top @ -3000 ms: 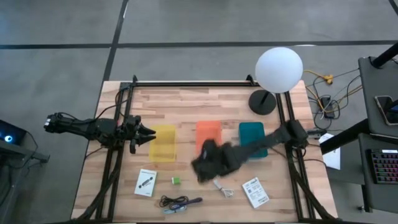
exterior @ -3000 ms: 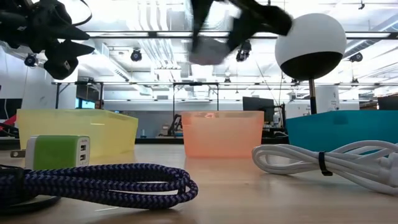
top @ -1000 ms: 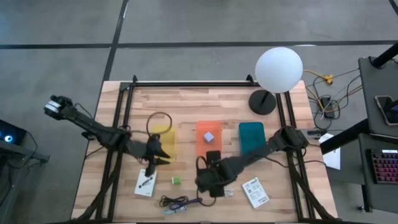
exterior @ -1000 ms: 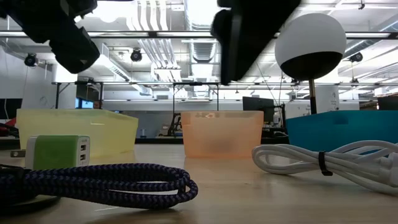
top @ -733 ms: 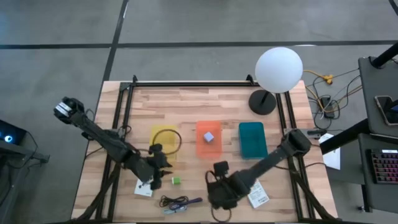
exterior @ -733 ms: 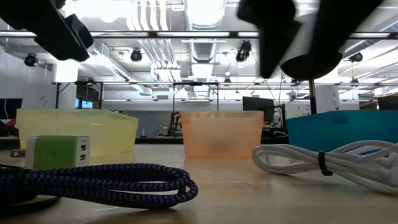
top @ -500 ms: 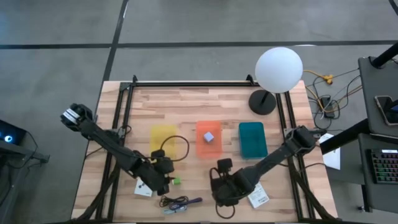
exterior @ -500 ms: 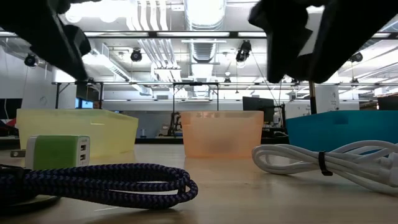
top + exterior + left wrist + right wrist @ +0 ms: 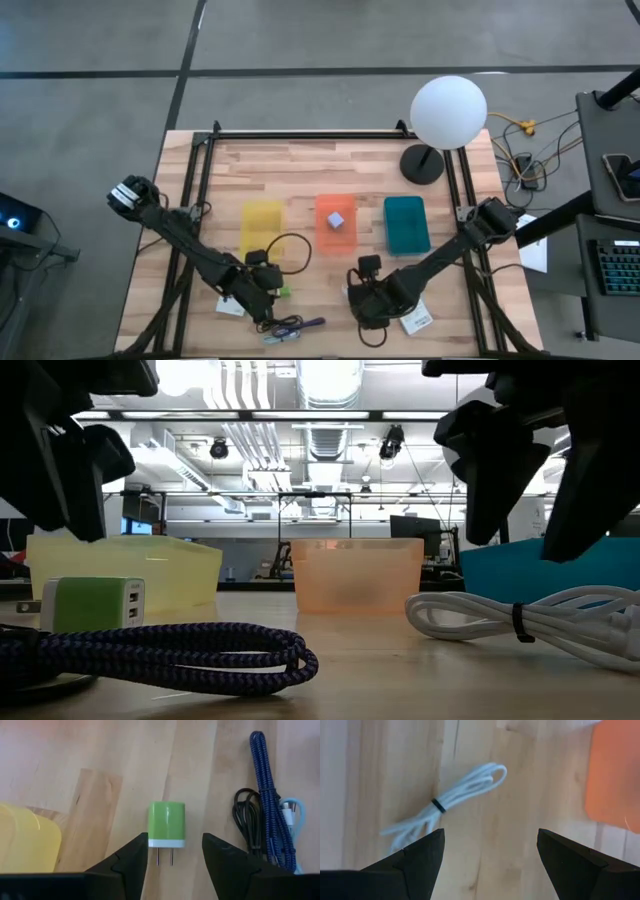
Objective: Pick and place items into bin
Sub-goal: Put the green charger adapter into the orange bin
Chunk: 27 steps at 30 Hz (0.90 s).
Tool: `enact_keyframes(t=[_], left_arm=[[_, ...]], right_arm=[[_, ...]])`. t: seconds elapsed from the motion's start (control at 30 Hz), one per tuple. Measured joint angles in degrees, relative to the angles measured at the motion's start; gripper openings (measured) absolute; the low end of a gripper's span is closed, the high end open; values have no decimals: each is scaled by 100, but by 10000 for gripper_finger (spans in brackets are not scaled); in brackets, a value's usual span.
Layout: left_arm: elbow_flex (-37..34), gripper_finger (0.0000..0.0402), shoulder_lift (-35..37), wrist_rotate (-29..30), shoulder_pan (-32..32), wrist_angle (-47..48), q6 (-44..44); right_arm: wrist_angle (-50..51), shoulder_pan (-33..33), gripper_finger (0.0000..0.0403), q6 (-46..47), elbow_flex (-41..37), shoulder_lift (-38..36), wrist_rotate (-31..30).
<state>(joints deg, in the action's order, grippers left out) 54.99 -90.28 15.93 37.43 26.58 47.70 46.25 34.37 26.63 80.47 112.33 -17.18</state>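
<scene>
A small green plug cube (image 9: 166, 824) lies on the wooden table, prongs toward my left gripper (image 9: 172, 854), which hovers open just above it, one finger on each side, not touching; in the high view the cube (image 9: 284, 292) lies beside that gripper (image 9: 264, 293). A dark coiled cable (image 9: 290, 326) lies nearer the front edge. My right gripper (image 9: 490, 854) hangs open over a tied whitish cable (image 9: 445, 802). A lavender cube (image 9: 338, 219) sits inside the orange bin (image 9: 336, 236). One white packet (image 9: 231, 306) shows partly under my left arm, another (image 9: 415, 320) under my right.
A yellow bin (image 9: 262, 228), the orange bin and a teal bin (image 9: 406, 224) stand in a row mid-table. A round white lamp (image 9: 448, 110) stands at the far right. Black frame rails (image 9: 190, 200) run along both table sides. The blue braided cable (image 9: 267, 800) lies close beside the green cube.
Both arms have swung toward the table's near edge and come down. My left gripper has tipped downward and gone from the yellow bin's left side to the green cube. My right gripper has gone from in front of the orange bin to above the whitish cable.
</scene>
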Motion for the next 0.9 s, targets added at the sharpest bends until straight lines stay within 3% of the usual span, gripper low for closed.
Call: enact_keyframes(t=[0.23, 0.9], left_arm=[[19, 172, -261, -366, -136, -100, -161], [26, 172, -525, -597, -421, -212, -367]], right_arm=[[-326, -13, 301, 109, -44, 0, -108], [-381, -102, 301, 144, -103, 0, -248]])
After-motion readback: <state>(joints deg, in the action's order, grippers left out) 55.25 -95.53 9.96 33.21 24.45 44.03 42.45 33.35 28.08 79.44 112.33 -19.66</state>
